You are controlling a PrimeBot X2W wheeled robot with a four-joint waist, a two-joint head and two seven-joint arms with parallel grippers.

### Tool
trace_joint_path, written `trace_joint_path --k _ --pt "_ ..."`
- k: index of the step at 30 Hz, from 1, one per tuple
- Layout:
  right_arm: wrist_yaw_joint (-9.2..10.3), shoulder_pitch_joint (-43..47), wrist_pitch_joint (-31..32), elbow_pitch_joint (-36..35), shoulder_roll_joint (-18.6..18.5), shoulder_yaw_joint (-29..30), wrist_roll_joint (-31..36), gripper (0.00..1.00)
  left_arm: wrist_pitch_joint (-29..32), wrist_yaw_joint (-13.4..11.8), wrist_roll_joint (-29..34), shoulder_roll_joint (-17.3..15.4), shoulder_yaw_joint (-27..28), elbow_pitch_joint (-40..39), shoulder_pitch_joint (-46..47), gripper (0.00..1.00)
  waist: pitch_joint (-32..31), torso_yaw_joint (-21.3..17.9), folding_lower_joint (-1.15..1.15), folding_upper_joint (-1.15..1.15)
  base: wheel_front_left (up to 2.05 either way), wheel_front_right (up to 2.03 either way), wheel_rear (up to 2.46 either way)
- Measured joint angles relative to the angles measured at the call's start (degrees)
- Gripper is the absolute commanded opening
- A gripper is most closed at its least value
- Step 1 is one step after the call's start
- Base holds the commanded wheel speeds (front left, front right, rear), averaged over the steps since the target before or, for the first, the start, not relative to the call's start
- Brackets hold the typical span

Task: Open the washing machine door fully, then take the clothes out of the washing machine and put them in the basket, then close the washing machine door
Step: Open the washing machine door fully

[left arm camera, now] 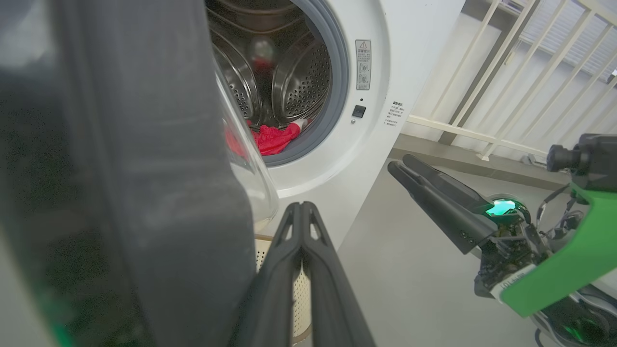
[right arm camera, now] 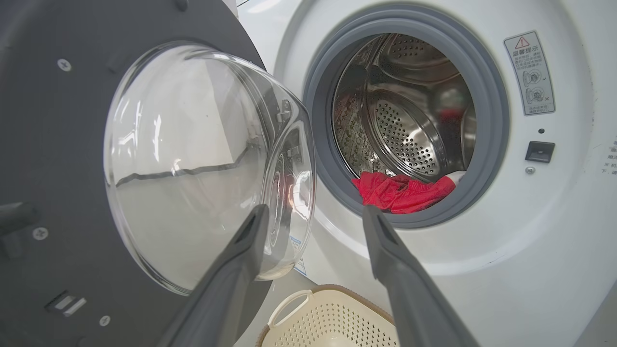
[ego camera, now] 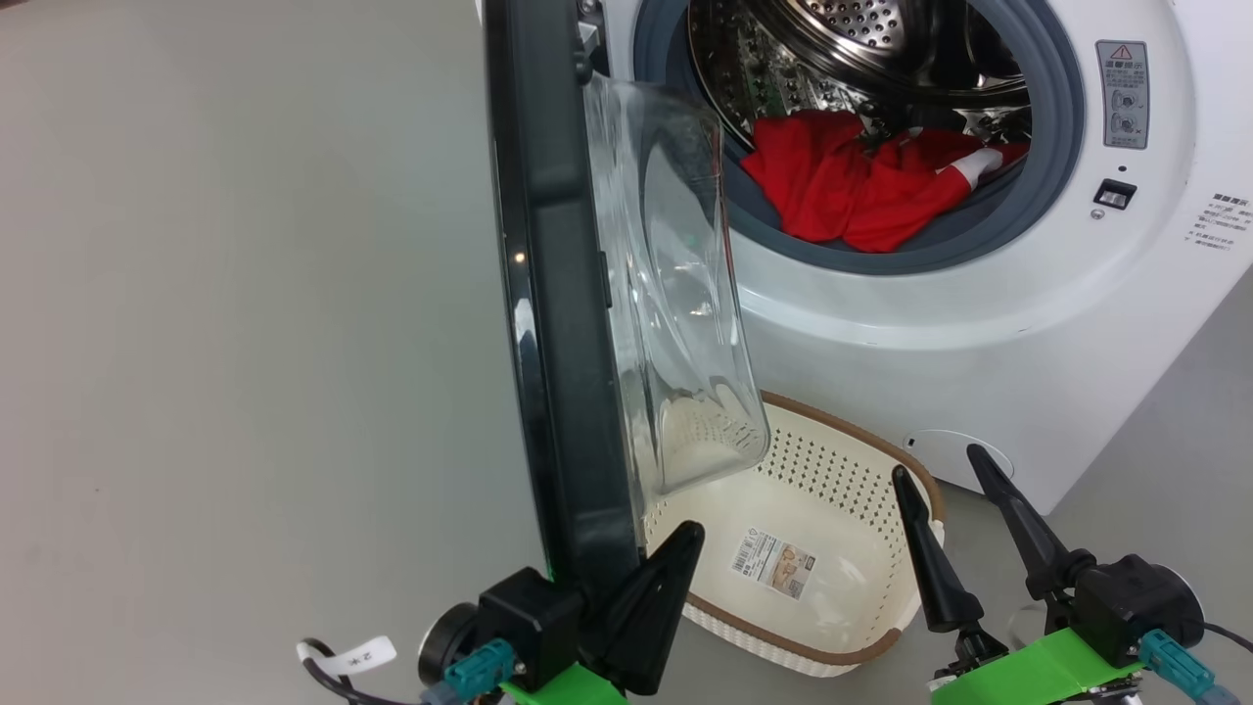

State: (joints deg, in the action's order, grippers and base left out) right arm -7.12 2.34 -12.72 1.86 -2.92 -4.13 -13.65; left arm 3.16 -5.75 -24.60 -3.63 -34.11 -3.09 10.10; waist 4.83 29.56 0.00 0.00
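1. Door step: the washing machine door (ego camera: 548,294) stands swung well out from the washing machine (ego camera: 979,343), edge-on to the head camera. Opening looks nearly done; whether it has reached its full stop cannot be told.
2. Left gripper (left arm camera: 301,207): fingers pressed together with nothing between them. The door's dark rim lies just to their left, too close to say whether they touch it.
3. Right gripper (ego camera: 937,465): fingers spread apart and empty. The drum (ego camera: 861,39) mouth lies ahead of and above their tips.
4. The clothes (ego camera: 842,196) sit heaped at the drum's bottom, front edge draped onto the grey seal (ego camera: 1057,127), well beyond both sets of fingers. None appear to have been taken out.
5. The basket (ego camera: 832,480) is on the floor (ego camera: 245,392) at the machine's foot, between the two sets of fingers and just ahead. It holds nothing but a paper sticker (ego camera: 773,565).
6. Left to do, by judgement: all the unloading, then shutting the door.
7. Door's look: a wide glossy black rim around a clear, deep glass bowl that warps the basket seen through it.
8. Clothes' look: bright red, crumpled, with one white band at the heap's right end.
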Motion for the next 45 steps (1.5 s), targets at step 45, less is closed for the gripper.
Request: trace_joint_path --k 45 --pt "0.0 -5.61 0.53 4.55 -0.11 -6.24 -0.46 1.0 -4.35 -11.77 3.45 -4.95 8.89 -7.58 -6.48 0.0 3.48 2.82 0.0 0.0 -0.01 -0.01 -0.01"
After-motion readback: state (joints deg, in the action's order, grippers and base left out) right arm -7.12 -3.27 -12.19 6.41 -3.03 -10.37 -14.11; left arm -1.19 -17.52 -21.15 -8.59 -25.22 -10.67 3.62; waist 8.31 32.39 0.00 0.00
